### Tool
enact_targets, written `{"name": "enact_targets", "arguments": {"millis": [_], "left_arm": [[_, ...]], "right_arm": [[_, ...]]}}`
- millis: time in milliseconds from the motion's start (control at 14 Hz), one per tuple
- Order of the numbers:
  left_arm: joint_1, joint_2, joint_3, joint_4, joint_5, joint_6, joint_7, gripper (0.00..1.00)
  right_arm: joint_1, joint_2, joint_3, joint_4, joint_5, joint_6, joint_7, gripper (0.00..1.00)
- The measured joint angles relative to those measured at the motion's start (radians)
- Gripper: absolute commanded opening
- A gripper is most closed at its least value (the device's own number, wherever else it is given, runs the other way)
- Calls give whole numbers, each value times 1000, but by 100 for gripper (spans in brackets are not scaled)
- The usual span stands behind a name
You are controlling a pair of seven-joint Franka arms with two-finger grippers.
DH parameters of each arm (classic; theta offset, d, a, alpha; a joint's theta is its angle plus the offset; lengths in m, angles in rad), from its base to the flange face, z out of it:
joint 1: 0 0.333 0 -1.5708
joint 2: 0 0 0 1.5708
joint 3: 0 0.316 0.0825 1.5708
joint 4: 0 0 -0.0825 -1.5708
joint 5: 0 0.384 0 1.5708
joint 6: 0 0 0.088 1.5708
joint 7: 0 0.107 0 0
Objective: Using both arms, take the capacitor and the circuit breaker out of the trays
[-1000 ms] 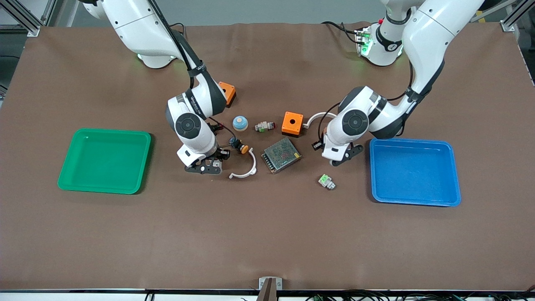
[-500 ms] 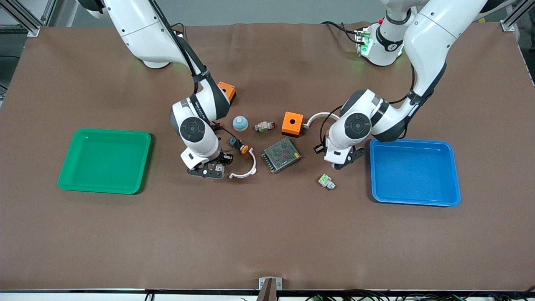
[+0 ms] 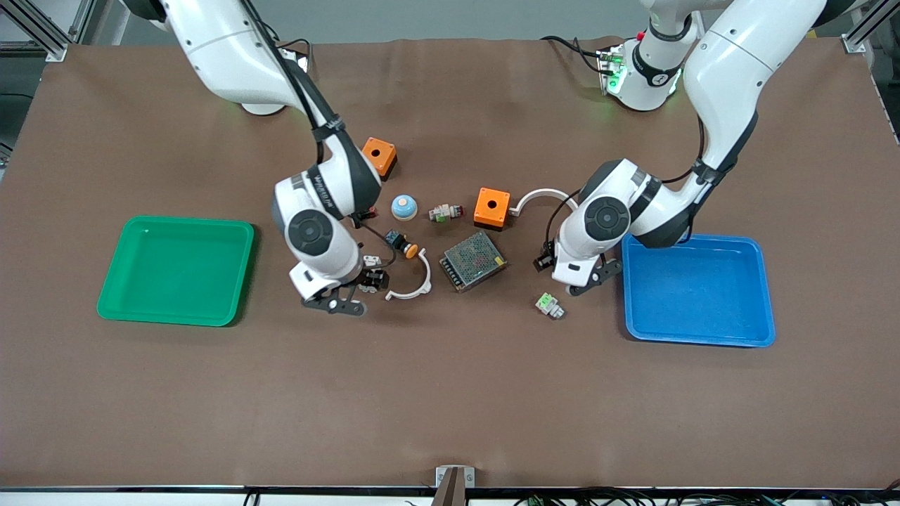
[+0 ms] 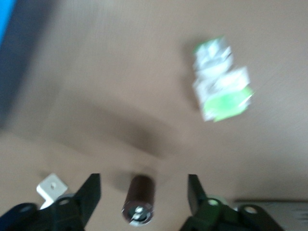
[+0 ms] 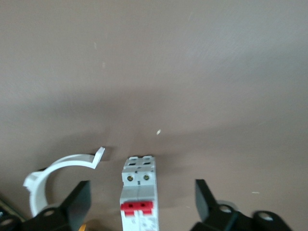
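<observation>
The breaker (image 5: pixel 139 214), a white block with red levers, lies on the brown table between the open fingers of my right gripper (image 5: pixel 142 187), touching neither finger. In the front view the right gripper (image 3: pixel 336 304) is low over the table beside a white arc clamp (image 3: pixel 411 284), and its hand hides part of the breaker. The capacitor (image 4: pixel 139 199), a tiny dark cylinder, lies on the table between the open fingers of my left gripper (image 4: pixel 143 185). In the front view the left gripper (image 3: pixel 589 281) hangs beside the blue tray (image 3: pixel 696 341), and its hand hides the capacitor.
A green tray (image 3: pixel 176 320) is at the right arm's end. In the middle are two orange boxes (image 3: pixel 378 154) (image 3: pixel 491 206), a mesh metal box (image 3: pixel 473 261), a black button with an orange cap (image 3: pixel 403 245), a blue-topped dome (image 3: pixel 404 206) and a white-and-green block (image 3: pixel 549 305).
The right gripper has shifted toward the front camera and the green tray. The left gripper has shifted toward the front camera and the blue tray. Both opened much wider.
</observation>
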Motion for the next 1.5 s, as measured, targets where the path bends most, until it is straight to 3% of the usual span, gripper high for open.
{"name": "enact_targets", "arguments": {"millis": [214, 429, 786, 1143, 1286, 1500], "left_arm": [[14, -13, 0, 180, 73, -141, 91, 100], [70, -65, 0, 311, 87, -289, 216, 100], [166, -230, -4, 345, 84, -432, 592, 100], [177, -300, 6, 450, 43, -625, 825, 100], [149, -346, 80, 470, -35, -658, 860, 100], [41, -430, 272, 471, -115, -704, 956, 100]], "right_arm": [[-104, -35, -7, 121, 0, -190, -151, 100], [-225, -102, -11, 139, -1, -315, -330, 100], [-399, -206, -15, 160, -79, -485, -561, 100], [-489, -212, -16, 286, -98, -598, -576, 100], [-520, -212, -15, 306, -98, -598, -576, 100], [-538, -214, -14, 318, -97, -618, -576, 100]]}}
